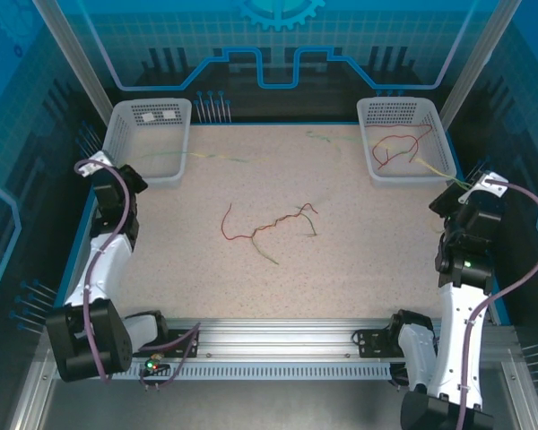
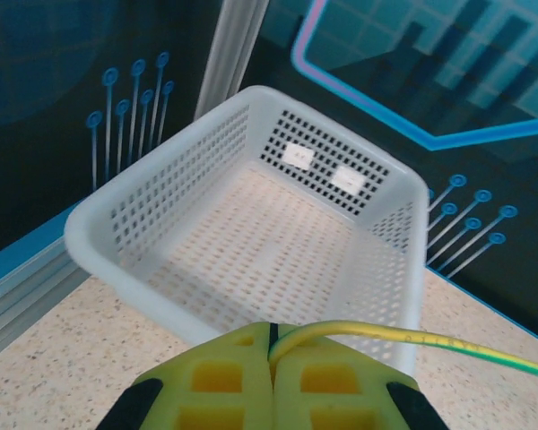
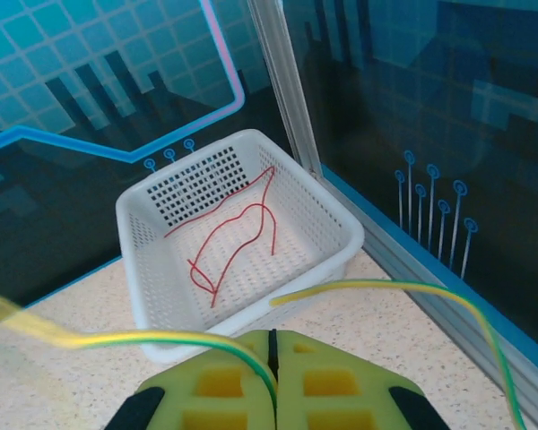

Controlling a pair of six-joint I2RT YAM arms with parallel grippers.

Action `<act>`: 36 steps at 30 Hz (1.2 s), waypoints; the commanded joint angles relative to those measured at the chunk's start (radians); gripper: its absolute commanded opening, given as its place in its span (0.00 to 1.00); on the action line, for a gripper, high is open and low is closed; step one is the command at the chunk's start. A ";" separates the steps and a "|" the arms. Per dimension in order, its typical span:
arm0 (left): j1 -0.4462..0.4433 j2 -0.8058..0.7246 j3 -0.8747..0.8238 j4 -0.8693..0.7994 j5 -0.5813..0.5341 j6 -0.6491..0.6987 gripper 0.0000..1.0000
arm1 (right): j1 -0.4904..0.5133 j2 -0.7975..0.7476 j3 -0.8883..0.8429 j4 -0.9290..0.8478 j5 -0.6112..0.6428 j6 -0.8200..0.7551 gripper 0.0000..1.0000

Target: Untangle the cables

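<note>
Faintly, the thin yellow-green cable [image 2: 412, 339] fades against the speckled beige table [image 1: 161, 269] in the top view, its far end untraceable; at the left wrist it exits at 3 o'clock, pinched between the left gripper's [image 2: 272, 354] pressed-together jaws before a white perforated plastic basket [image 2: 117, 224]; the right gripper [image 3: 272, 351] likewise pinches a similar yellow-green cable [image 3: 377, 285], cut off at 9 o'clock; a thin red cable [image 3: 233, 237] lies in the right-hand white basket [image 3: 143, 260]; the red-and-green tangle [image 1: 269, 226] lies mid-table, long axis 9 to 3 o'clock.
</note>
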State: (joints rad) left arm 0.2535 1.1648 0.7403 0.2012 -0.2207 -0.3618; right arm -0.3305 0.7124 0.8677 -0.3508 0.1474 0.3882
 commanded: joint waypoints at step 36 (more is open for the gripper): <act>-0.178 -0.054 0.325 -0.229 -0.302 0.139 0.00 | 0.257 0.099 -0.220 0.225 0.087 -0.017 0.00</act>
State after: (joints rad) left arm 0.0372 1.1191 1.0485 -0.0238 -0.4698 -0.2356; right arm -0.0628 0.8143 0.6582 -0.1379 0.2356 0.3664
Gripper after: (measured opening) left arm 0.062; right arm 0.061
